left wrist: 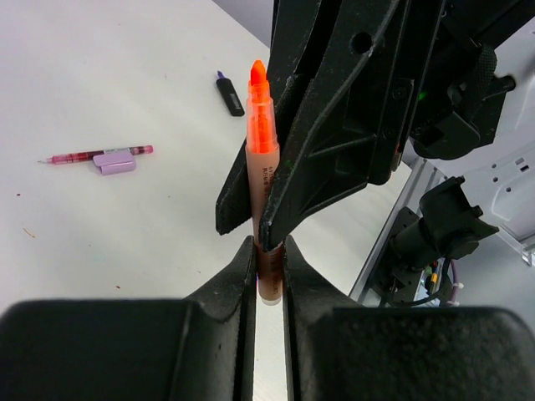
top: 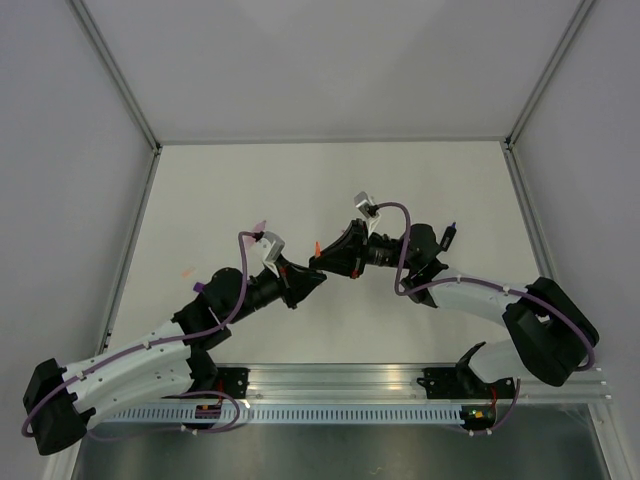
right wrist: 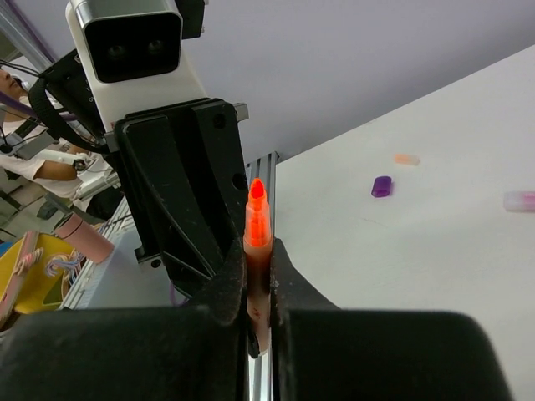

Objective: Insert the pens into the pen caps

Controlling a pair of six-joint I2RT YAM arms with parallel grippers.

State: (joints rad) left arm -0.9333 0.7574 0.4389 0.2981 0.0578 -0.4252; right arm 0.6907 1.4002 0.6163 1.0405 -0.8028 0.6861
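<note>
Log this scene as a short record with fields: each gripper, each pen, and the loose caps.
left gripper: shut on the lower end of the orange felt-tip pen, bare tip up
right gripper: shut on the same pen, higher up
black pen with a purple end: lying on the white table
thin pink pen: lying on the table, pale lilac cap right beside it
small purple cap: loose on the table
small orange cap: loose, apart from the purple one
</note>
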